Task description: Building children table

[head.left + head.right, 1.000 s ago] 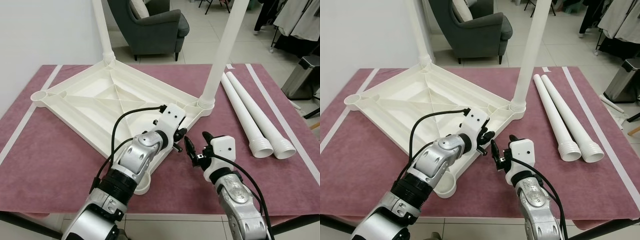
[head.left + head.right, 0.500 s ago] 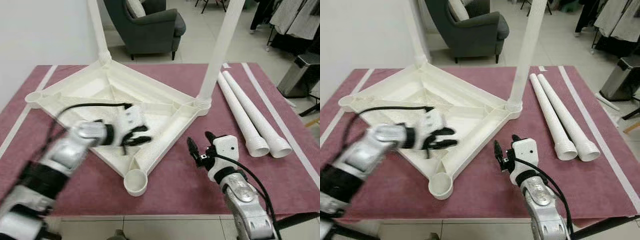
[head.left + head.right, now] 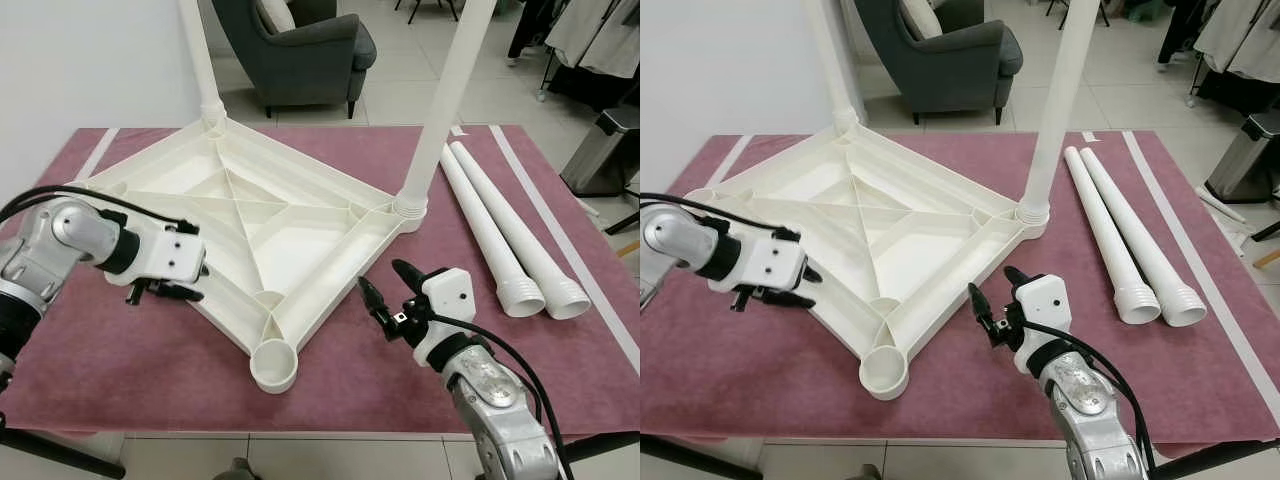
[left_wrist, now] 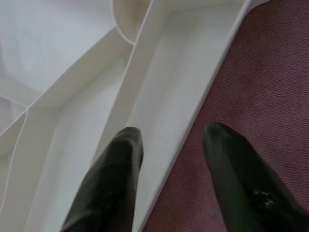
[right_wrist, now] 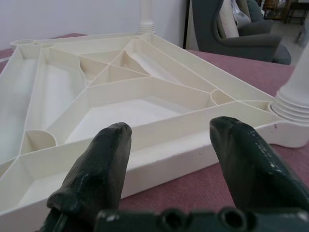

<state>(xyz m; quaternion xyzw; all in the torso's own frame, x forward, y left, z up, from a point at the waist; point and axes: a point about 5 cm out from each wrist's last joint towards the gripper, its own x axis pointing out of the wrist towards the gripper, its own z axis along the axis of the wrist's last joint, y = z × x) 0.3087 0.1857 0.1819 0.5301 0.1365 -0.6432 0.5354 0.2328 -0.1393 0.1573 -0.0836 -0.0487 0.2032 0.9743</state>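
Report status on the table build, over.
Left tool open at tabletop edge. Right tool open, beside near edge. Two legs fitted, two loose legs on the mat. Nothing blocking.

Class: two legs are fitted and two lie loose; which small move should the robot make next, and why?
Probably swing the open right claw toward the two loose white plastic legs: the upturned white plastic tabletop has an unfilled near corner socket.

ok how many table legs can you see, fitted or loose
4. Two stand fitted in the tabletop's corner sockets: far leg, right leg. Two loose legs lie side by side on the mat.
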